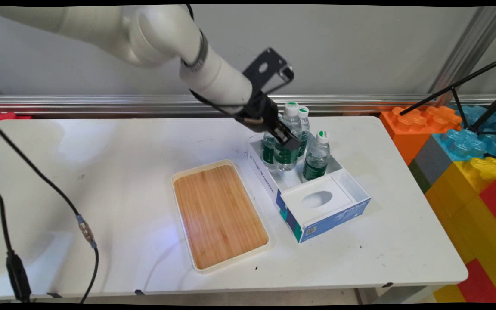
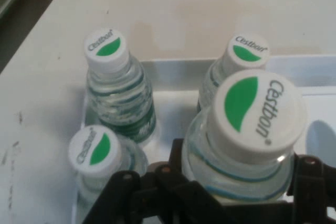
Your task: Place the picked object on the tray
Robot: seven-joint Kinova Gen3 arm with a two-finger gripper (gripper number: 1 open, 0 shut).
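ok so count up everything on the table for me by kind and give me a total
Water bottles: 4, all in the box; one sits between the gripper fingers, others at
Blue and white box: 1
Wooden tray: 1
Total: 6

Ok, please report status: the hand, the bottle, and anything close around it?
Hand shut on one bottle, inside the box. Three other bottles close around it. Wooden tray beside the box.
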